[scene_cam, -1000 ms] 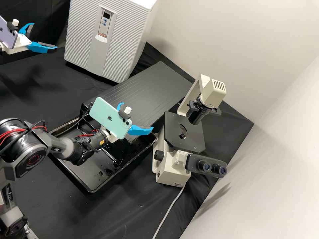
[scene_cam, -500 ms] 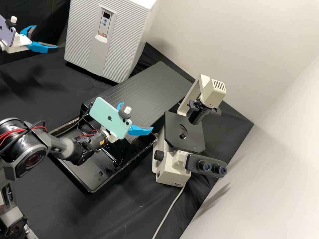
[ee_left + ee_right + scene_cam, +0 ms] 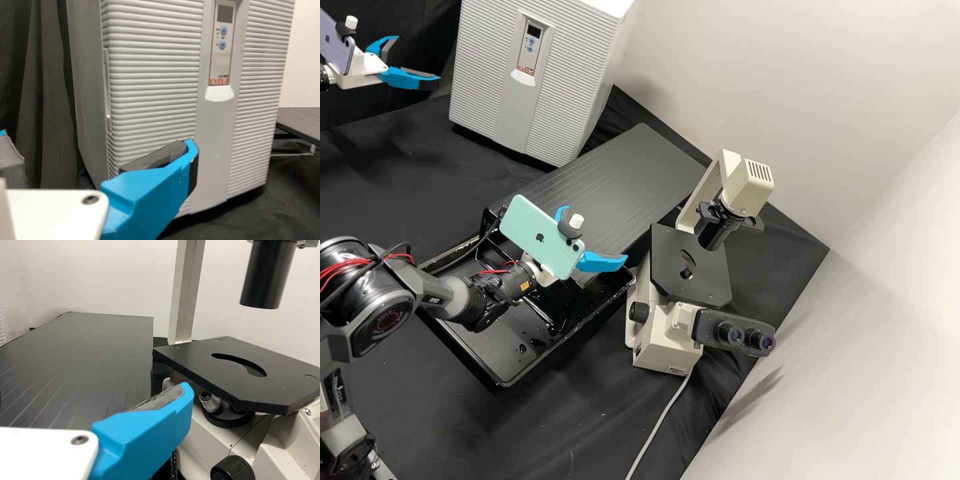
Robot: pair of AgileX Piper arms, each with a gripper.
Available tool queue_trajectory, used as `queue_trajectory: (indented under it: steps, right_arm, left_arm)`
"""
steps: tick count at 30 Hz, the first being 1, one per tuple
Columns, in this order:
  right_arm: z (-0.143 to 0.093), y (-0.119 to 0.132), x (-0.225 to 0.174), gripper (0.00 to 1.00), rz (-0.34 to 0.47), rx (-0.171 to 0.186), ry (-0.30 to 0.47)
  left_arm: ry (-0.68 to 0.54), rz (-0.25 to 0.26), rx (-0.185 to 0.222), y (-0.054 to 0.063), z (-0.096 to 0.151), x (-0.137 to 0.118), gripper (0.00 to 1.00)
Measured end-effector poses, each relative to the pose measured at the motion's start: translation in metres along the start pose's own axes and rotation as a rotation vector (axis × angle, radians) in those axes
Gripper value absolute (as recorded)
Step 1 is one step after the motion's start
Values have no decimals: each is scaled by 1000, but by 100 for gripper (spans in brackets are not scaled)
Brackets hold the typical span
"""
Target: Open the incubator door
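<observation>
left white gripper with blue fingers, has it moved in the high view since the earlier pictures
Yes. Against the white ribbed incubator, which keeps its place, the left gripper has risen in the high view and edged slightly nearer to it.

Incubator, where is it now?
In the high view, the incubator stands at the upper left on the black cloth, between the left gripper and the grooved black board.

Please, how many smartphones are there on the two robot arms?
2. A lilac smartphone, cut off by the high view's edge, is mounted behind the left hand; a mint-green smartphone is mounted at the right hand. Another could be hidden.
</observation>
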Motion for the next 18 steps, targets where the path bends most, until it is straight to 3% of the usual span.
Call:
queue_trajectory:
  steps: [9, 18]
  right_arm:
    - [0, 0, 0, 100, 0, 0, 0]
    - [0, 0, 0, 100, 0, 0, 0]
  left_arm:
    - [-36, 46, 45, 12, -7, 28, 100]
    - [-109, 50, 43, 12, -11, 59, 100]
